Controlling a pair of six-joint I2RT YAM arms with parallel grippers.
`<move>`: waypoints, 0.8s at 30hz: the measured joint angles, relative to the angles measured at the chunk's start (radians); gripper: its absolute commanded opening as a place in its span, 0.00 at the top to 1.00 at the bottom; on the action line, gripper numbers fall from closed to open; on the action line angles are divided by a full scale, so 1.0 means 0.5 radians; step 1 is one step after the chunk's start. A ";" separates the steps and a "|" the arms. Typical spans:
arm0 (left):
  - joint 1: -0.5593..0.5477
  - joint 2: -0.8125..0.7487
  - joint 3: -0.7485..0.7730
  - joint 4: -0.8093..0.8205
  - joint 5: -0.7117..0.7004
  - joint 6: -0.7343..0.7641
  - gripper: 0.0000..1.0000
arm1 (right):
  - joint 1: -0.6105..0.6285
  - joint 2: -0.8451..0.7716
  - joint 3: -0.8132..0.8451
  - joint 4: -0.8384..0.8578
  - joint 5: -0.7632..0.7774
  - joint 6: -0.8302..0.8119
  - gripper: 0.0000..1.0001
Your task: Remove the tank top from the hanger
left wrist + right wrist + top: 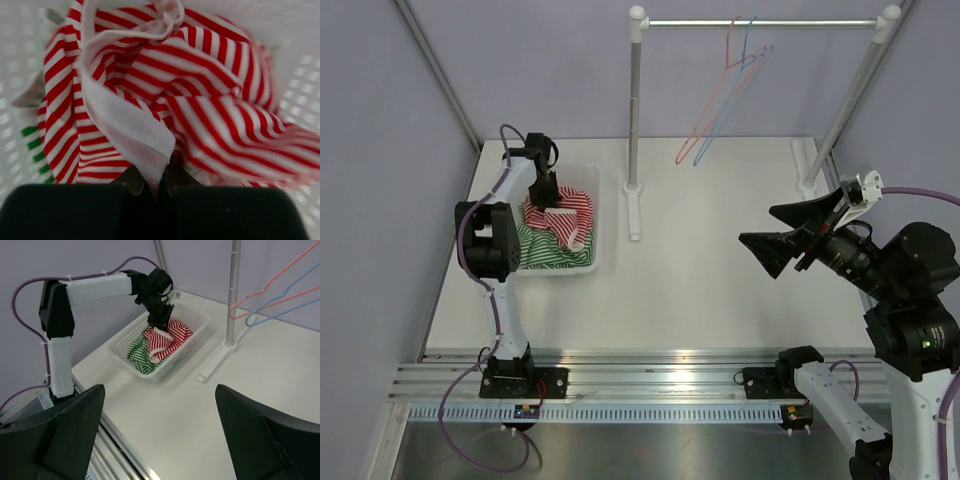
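Observation:
A red-and-white striped tank top (563,213) lies bunched in a white basket (603,236) at the table's left, also seen in the right wrist view (167,337). My left gripper (546,196) is down in the basket, shut on a white hem of the tank top (135,132). A red hanger (712,98) and a blue hanger (732,100) hang bare on the rack rail (760,22). My right gripper (782,232) is open and empty, held above the table's right side, facing left.
A green-and-white striped garment (552,250) lies under the red one in the basket, also in the right wrist view (138,354). The rack's left post (634,110) and its foot (634,210) stand just right of the basket. The right post (845,110) stands far right.

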 measured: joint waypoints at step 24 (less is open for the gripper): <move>-0.105 -1.406 0.021 -0.167 -0.220 0.053 0.01 | 0.000 -0.035 -0.055 -0.296 0.560 0.064 0.00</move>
